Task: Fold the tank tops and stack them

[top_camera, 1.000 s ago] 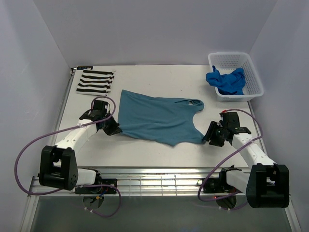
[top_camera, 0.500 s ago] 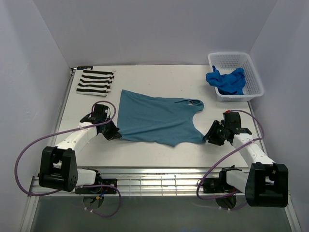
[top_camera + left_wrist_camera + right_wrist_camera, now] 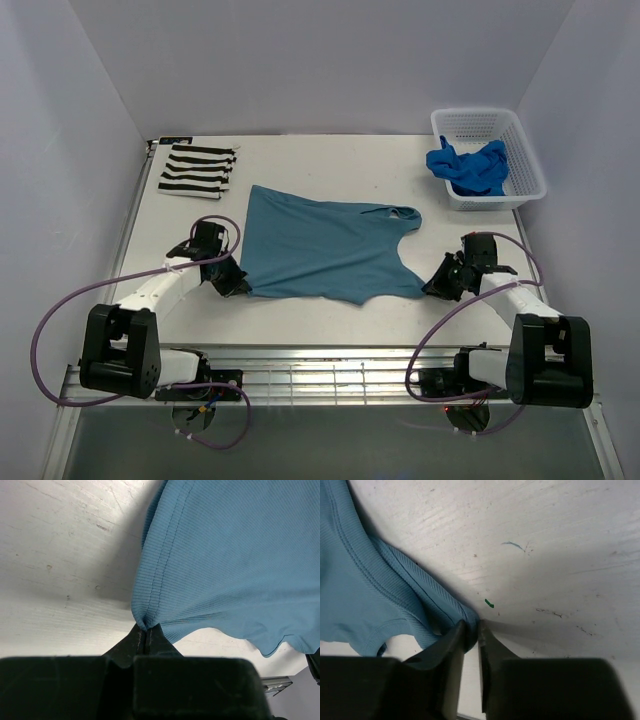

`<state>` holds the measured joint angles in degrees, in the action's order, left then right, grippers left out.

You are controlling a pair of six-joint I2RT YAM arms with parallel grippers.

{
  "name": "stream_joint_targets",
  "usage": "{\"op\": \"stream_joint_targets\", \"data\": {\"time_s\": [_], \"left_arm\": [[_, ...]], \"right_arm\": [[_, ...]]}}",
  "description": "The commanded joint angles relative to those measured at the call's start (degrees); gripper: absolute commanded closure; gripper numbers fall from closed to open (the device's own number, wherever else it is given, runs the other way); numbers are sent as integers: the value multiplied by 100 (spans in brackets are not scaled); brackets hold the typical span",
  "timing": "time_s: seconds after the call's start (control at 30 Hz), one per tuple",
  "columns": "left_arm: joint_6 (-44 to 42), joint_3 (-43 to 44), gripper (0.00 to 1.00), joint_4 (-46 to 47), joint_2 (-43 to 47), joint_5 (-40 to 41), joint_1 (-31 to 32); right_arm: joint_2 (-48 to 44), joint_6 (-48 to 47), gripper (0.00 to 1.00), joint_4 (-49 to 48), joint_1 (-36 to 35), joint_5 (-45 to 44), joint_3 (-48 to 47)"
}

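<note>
The muted teal-blue tank top (image 3: 320,245) lies spread flat mid-table. My left gripper (image 3: 232,283) is shut on its near left hem corner, pinched cloth (image 3: 146,622) showing between the jaws. My right gripper (image 3: 437,285) is closing on the near right strap end (image 3: 470,617). The black-and-white striped tank top (image 3: 197,167) lies folded at the far left. The royal blue tank top (image 3: 468,166) is bunched in the white basket (image 3: 520,150) at the far right.
The table's near edge and a metal rail (image 3: 320,375) run just on the near side of both grippers. Purple cables (image 3: 60,310) loop beside each arm. White walls enclose the table on three sides.
My left gripper has drawn slightly toward the near edge with the teal top's near left corner. The other two tops have not moved.
</note>
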<state>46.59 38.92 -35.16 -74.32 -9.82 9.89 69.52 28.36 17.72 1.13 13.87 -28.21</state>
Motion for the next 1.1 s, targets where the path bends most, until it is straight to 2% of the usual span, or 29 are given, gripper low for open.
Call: {"op": "stream_joint_targets", "data": {"time_s": [0.0,0.03,0.17,0.3,0.4,0.6,0.73,0.87,0.97,1.07], "left_arm": [[8,-60,100,18,225,-37,-13],[8,-42,100,9,243,-72,-13],[-1,194,100,-44,409,-143,-13],[34,818,100,-237,988,77,-13],[35,1302,100,-246,1367,209,-22],[34,2032,100,-798,1816,568,-31],[122,2199,100,-1168,2000,789,-40],[158,2392,100,-1292,2194,587,-31],[114,2682,100,-1283,2142,701,-40],[26,3007,100,-1091,1660,781,-31]], "right_arm": [[27,82,86,-312,19,133,157],[-17,99,92,-347,19,255,149],[-455,196,92,-173,19,678,-263],[-1280,275,92,407,63,574,-1124],[-1764,249,92,916,326,327,-1862],[-2713,1013,92,690,1073,775,-2417],[-2873,1259,92,663,1311,469,-2821],[-3014,1506,92,575,1320,143,-3041],[-2865,1348,92,409,1311,449,-3279],[-2391,1129,92,147,1311,1037,-3367]]}}
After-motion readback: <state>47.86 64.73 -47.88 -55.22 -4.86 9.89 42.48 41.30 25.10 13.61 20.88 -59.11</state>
